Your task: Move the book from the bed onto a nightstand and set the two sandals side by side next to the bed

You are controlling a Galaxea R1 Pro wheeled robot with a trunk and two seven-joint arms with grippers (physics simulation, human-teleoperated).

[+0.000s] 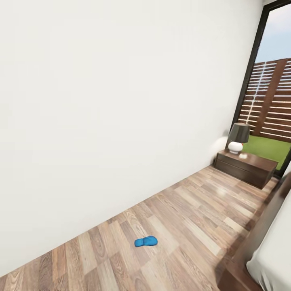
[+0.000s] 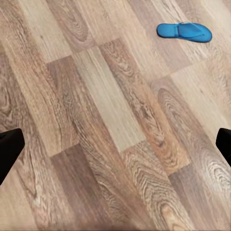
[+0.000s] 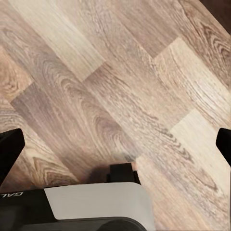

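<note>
One bright blue sandal [image 1: 146, 241] lies flat on the wood-plank floor, between the white wall and the bed [image 1: 275, 252]. The bed's white mattress and dark frame fill the lower right corner. A dark two-drawer nightstand [image 1: 245, 167] stands beyond the bed by the window. In the left wrist view the same sandal [image 2: 184, 32] lies well ahead of my left gripper [image 2: 115, 149], which is open over bare floor. My right gripper [image 3: 115, 147] is open too, above bare planks. The book is out of view.
A lamp [image 1: 238, 137] with a dark shade and white base stands on the nightstand. The tall dark-framed window [image 1: 270, 93] shows a slatted fence and grass. A white wall [image 1: 101, 113] runs along the left. My own base [image 3: 91, 207] shows in the right wrist view.
</note>
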